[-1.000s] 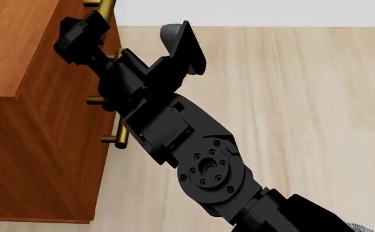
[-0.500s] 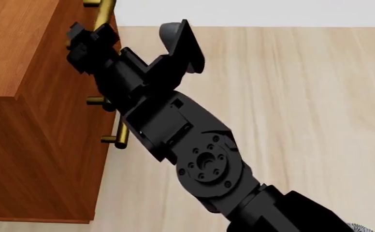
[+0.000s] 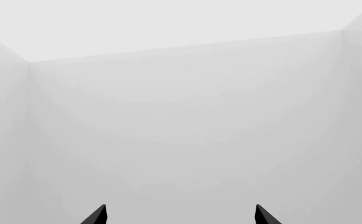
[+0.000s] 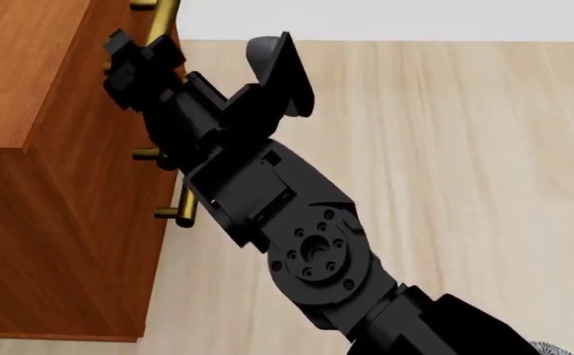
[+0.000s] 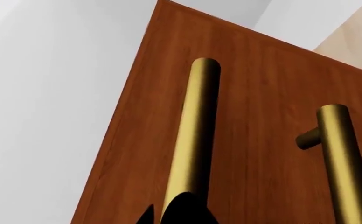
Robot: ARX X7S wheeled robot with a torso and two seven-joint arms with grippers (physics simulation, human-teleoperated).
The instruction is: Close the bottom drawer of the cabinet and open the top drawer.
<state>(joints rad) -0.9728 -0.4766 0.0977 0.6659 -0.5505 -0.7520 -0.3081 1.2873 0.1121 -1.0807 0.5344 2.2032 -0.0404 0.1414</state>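
Your right end effector point(image 4: 134, 63) sits against the cabinet point(image 4: 30, 111) front, pinching a brass handle point(image 5: 190, 140); which drawer, can't tell. Left end effector point(image 3: 179, 217) is spread, facing blank wall.

Open tabletop point(image 4: 445, 148) right of the cabinet point(image 4: 60, 185); brass handles point(image 5: 197, 135) protruding.
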